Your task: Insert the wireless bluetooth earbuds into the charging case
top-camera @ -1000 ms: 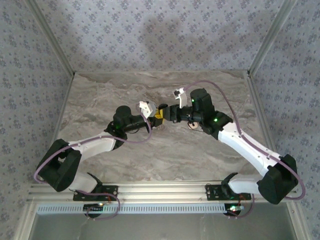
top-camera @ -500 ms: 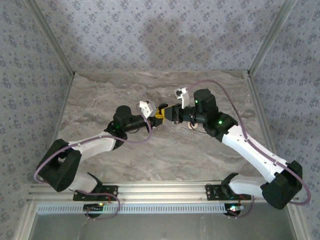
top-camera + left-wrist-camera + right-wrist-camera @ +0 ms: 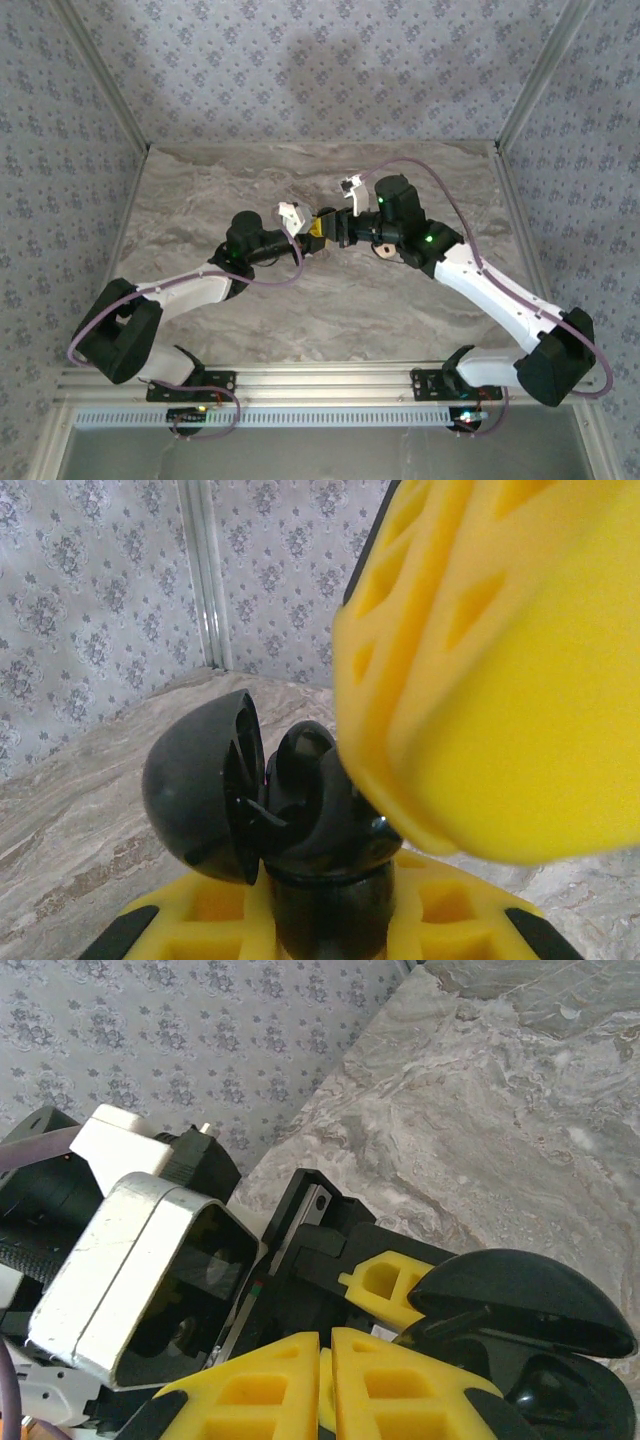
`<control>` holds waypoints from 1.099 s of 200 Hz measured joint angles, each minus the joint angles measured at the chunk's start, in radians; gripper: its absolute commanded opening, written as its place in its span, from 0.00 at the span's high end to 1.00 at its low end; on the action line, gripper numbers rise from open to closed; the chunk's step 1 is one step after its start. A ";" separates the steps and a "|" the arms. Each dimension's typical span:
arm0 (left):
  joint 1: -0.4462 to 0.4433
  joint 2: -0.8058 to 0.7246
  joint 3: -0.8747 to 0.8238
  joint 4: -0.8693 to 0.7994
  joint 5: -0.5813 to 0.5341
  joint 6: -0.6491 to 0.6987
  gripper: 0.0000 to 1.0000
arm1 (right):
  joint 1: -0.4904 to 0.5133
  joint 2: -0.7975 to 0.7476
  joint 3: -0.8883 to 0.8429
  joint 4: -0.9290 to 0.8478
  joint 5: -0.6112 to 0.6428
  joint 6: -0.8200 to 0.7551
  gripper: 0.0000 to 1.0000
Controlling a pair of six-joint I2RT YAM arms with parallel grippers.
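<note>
Black charging case [image 3: 300,825], lid open, upright

The table [image 3: 200,200] before me is grey and veined like marble. Near its middle I see one small pale round thing [image 3: 383,250] lying on it, too small to name.

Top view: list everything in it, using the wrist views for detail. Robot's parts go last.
table: one, grey marble, under both arms
walls: three, grey floral, around the table
rail: one, silver, near edge
case: one, black, lid open, in the left gripper
small round thing: one, pale, on the table beneath the right arm; too small to identify
left gripper: one, yellow fingers, shut on the case
right gripper: one, yellow fingers, shut, beside the case
</note>
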 measured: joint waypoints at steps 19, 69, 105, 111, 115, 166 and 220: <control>0.000 -0.006 0.000 -0.002 -0.001 0.000 0.86 | 0.000 0.000 0.001 -0.002 0.014 0.000 0.85; 0.001 -0.006 0.000 -0.008 -0.002 0.000 0.86 | -0.002 0.000 0.002 -0.002 0.027 0.001 0.85; 0.001 -0.006 0.000 -0.023 -0.002 0.000 0.86 | -0.009 0.000 0.002 -0.002 0.037 0.002 0.84; 0.001 -0.006 0.000 -0.024 -0.002 0.000 0.86 | -0.010 0.000 0.002 -0.002 0.040 0.004 0.84; 0.001 -0.006 0.000 -0.024 -0.002 0.000 0.86 | -0.012 0.000 0.002 -0.002 0.041 0.005 0.83; 0.002 -0.006 0.000 -0.031 -0.002 -0.001 0.86 | -0.018 0.006 0.003 0.005 0.040 0.008 0.83; 0.002 -0.006 0.000 -0.055 -0.002 -0.001 0.86 | -0.016 0.033 0.015 0.020 0.019 0.016 0.83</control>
